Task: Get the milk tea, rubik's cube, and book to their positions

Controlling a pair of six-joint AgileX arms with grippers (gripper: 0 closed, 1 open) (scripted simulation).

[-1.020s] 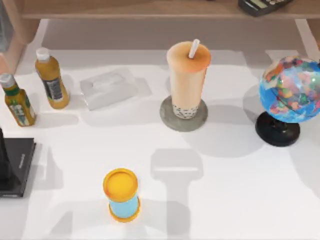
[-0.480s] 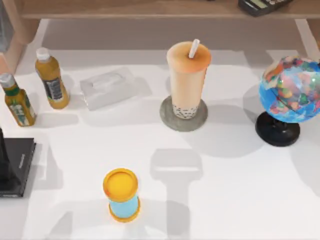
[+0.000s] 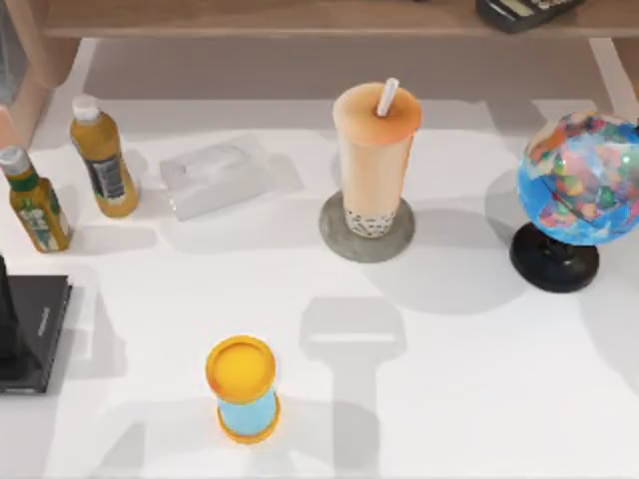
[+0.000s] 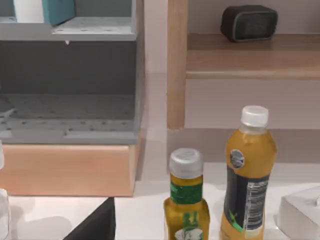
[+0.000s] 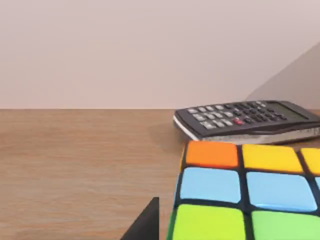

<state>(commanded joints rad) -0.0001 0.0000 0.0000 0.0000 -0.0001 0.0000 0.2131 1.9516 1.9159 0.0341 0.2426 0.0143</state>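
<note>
Standing upright on a coaster, the milk tea points its straw up; end effectors' state unclear.

2 bottles, 1 globe, 1 calculator

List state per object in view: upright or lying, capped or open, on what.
milk tea: upright, lidded, straw in, on grey coaster
blue cylinder: upright, yellow lid on
two juice bottles: upright, capped
globe: upright on black stand
rubik's cube: resting on wooden shelf, beside calculator
calculator: lying flat
</note>
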